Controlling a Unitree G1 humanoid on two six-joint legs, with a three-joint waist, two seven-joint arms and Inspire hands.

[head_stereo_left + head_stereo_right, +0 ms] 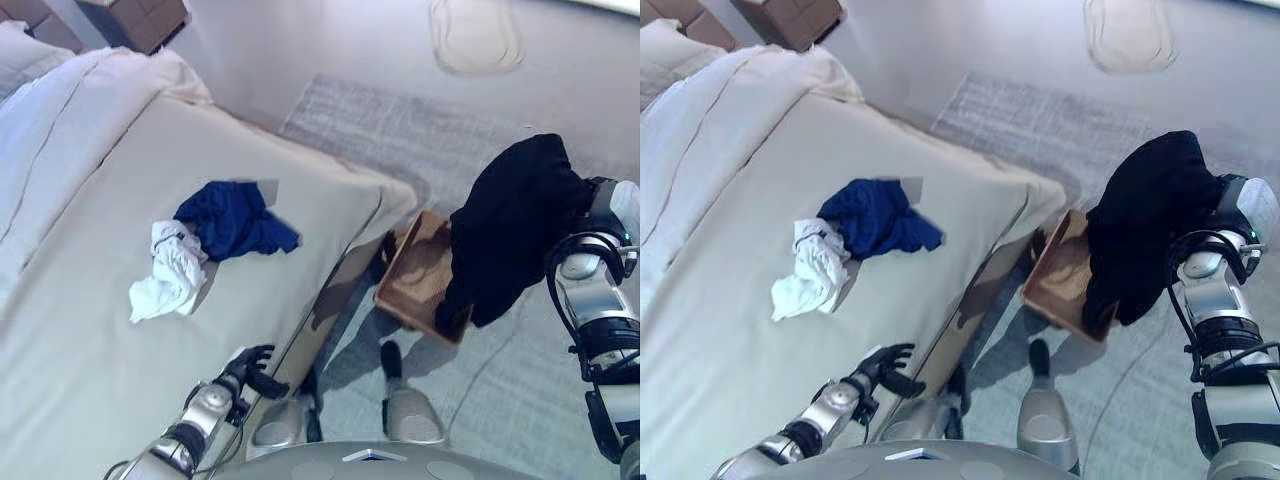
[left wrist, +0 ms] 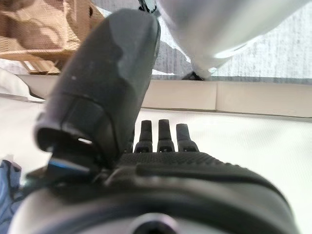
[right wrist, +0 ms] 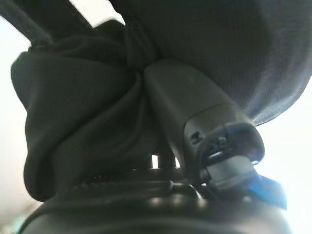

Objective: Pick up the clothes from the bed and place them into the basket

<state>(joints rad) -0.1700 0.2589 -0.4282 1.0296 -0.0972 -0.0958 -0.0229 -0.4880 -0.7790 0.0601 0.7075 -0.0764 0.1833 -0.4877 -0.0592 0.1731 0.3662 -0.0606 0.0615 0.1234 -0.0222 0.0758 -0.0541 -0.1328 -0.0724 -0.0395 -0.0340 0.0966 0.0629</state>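
Observation:
A black garment (image 1: 515,225) hangs from my right hand (image 3: 204,126), whose thumb and fingers are curled into the cloth; it dangles over the brown basket (image 1: 415,275) on the floor beside the bed. A dark blue garment (image 1: 232,218) and a white one (image 1: 170,272) lie crumpled together on the beige bed (image 1: 90,380). My left hand (image 1: 250,368) rests near the bed's edge, below those clothes, its fingers (image 2: 165,134) straight and holding nothing.
A grey rug (image 1: 400,120) lies on the floor beyond the basket. Pillows (image 1: 30,60) sit at the head of the bed, with a brown box (image 1: 145,20) behind them.

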